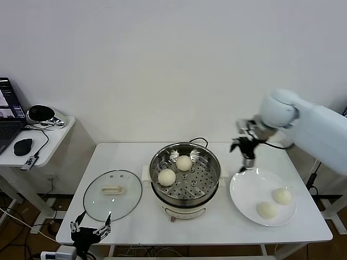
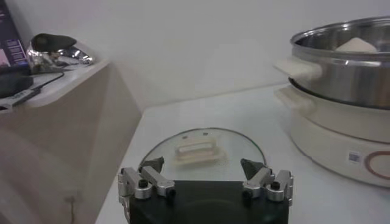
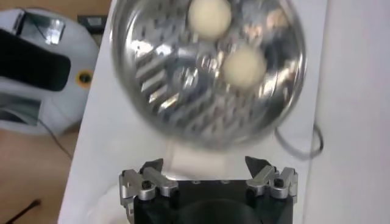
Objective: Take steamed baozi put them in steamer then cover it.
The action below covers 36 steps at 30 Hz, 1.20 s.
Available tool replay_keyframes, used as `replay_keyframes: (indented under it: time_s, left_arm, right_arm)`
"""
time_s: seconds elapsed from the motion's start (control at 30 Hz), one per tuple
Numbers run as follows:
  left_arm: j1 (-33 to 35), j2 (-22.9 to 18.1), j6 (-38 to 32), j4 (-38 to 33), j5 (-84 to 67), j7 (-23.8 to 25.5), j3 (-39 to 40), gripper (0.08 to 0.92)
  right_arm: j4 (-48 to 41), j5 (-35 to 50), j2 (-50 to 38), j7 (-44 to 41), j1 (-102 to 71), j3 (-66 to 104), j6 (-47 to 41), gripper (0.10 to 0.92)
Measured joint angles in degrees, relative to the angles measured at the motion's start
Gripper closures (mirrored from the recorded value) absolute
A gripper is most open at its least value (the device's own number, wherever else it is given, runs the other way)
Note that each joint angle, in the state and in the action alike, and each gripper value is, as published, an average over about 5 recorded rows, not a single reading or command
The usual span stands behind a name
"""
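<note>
Two steamed baozi (image 1: 166, 177) (image 1: 184, 162) lie in the steamer (image 1: 211, 160) at the table's middle; they also show in the right wrist view (image 3: 243, 66) (image 3: 209, 14). Two more baozi (image 1: 282, 195) (image 1: 265, 209) rest on the white plate (image 1: 246, 189) to the right. My right gripper (image 1: 246, 156) hangs open and empty above the plate's far edge, beside the steamer (image 3: 152, 73). The cover (image 1: 95, 203), a glass lid with a cream handle (image 2: 198, 150), lies flat left of the steamer (image 2: 341, 73). My left gripper (image 1: 91, 226) waits open at the table's front left edge, just before the cover.
A side table (image 1: 51, 142) to the left carries a laptop (image 1: 8, 116), a mouse (image 1: 23, 146) and a shiny device (image 1: 42, 114). A black cable (image 1: 199, 140) runs behind the steamer. The white wall stands close behind the table.
</note>
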Motion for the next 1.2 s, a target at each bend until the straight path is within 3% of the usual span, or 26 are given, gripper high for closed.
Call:
replay_keyframes:
  time_s: [0.53, 1.2]
  left_arm:
    - [2.6, 0.1, -0.2, -0.6, 0.3, 0.3, -0.8, 0.177]
    - [2.4, -0.2, -0.2, 0.6, 1.8, 0.4, 0.0, 0.177]
  right_arm:
    - [-4.1, -11.9, -3.3, 1.2, -23.4, 14.8, 5.2, 0.203]
    - [-9.4, -17.1, 0.3, 3.2, -31.9, 18.7, 6.7, 0.203]
